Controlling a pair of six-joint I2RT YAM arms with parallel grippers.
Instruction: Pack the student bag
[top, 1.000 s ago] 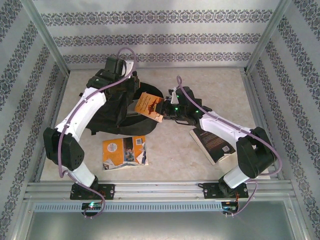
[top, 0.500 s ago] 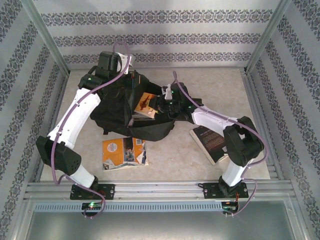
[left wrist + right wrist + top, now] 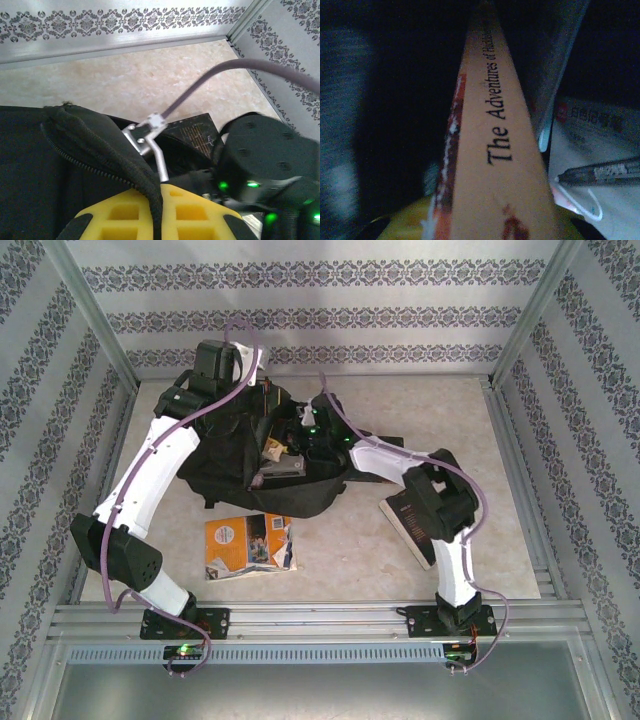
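Near the counter's far-left corner lies the student bag [image 3: 225, 465], its zip rim [image 3: 100, 167] pinched in the left tool [image 3: 156, 212]. The right tool [image 3: 298, 436], gripping the orange book [image 3: 490, 150], has just plunged inside the bag, so that book is probably nearly packed.

orange book [image 3: 495, 150] — spine reading "the adventures of" — points into the dark; a pen [image 3: 600, 172] lies just right.

Colourful paperback [image 3: 250, 543] lay flat on table [image 3: 340, 550], toward near edge, left of centre; dark book [image 3: 403, 518] lay well apart, toward right edge, partly covered
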